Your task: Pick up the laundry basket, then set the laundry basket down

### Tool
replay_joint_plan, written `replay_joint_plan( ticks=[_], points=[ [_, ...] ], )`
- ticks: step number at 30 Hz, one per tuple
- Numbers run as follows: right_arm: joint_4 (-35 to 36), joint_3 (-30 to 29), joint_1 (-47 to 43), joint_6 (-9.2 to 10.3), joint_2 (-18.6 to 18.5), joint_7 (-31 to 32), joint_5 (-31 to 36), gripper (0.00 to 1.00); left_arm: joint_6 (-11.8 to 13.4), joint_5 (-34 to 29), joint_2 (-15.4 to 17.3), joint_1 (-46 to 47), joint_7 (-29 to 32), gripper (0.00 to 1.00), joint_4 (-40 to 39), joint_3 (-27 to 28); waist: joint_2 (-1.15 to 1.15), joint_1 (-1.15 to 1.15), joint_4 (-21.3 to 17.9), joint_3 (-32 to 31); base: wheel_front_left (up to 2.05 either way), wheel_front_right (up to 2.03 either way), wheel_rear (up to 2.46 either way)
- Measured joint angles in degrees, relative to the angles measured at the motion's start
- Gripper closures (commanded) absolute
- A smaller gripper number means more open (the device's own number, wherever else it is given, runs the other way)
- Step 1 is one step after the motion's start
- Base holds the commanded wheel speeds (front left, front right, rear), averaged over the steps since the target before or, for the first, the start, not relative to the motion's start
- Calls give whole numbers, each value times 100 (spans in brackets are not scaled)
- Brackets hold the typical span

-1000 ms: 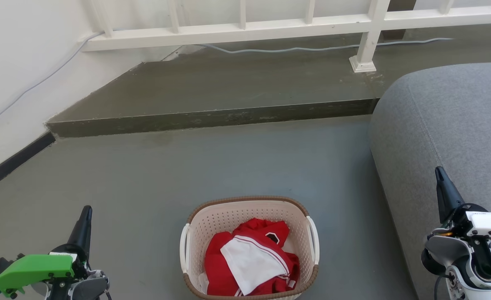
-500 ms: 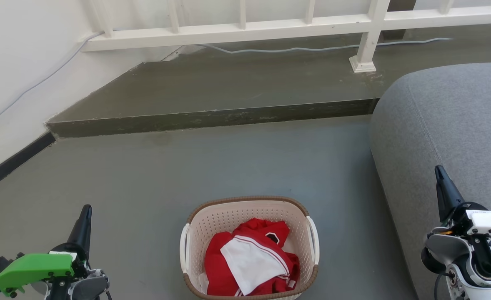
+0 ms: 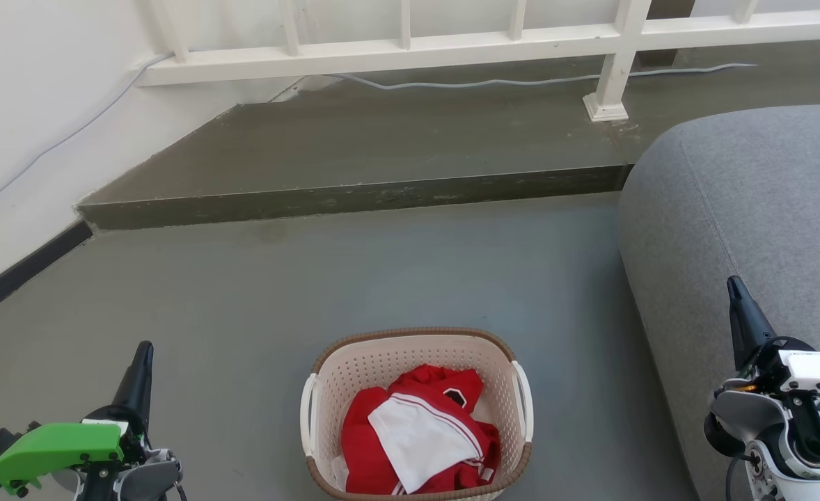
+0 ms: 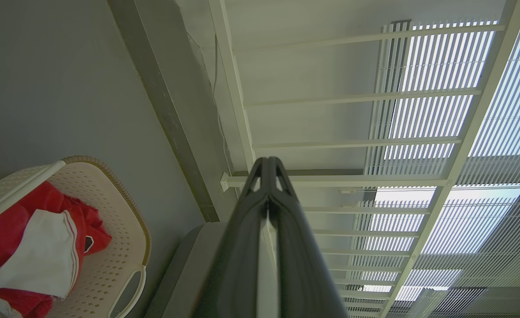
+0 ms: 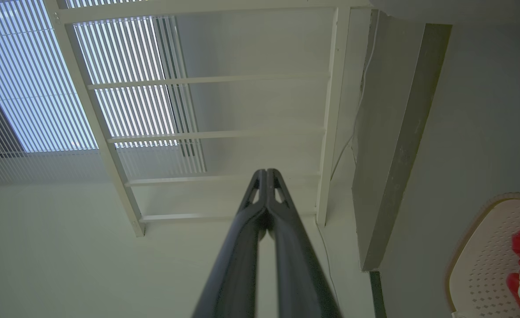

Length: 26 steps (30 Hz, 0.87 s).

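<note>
The cream laundry basket (image 3: 382,369) with a brown rim and white side handles stands on the grey floor at the bottom centre of the head view, holding red and white clothes (image 3: 420,431). My left gripper (image 3: 144,350) is at the lower left, well left of the basket, its fingers pressed together on nothing. At the lower right, beside the sofa, my right gripper (image 3: 733,287) is also shut and empty. The left wrist view has the basket (image 4: 110,247) at its lower left and the gripper (image 4: 268,161) shut. The right wrist view shows the gripper (image 5: 266,172) shut and the basket (image 5: 480,260) at its lower right.
A grey sofa (image 3: 751,209) fills the right side, close to the basket. A raised concrete step (image 3: 354,198) crosses the floor ahead, with a white railing (image 3: 452,45) and a cable behind it. A white wall (image 3: 27,111) runs along the left.
</note>
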<state>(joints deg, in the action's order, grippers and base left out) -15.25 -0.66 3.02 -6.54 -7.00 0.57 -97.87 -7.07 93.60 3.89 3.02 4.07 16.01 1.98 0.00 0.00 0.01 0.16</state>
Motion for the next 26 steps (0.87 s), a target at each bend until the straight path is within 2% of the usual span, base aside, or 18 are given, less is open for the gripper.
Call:
replay_joint_plan(
  ticks=[26],
  points=[
    [-30, -24, 5, -1, 8, 7, 1, 100, 0, 0, -12, 11, 42, 100, 5, 5, 0, 0, 0, -1, 0, 0, 0]
  ],
)
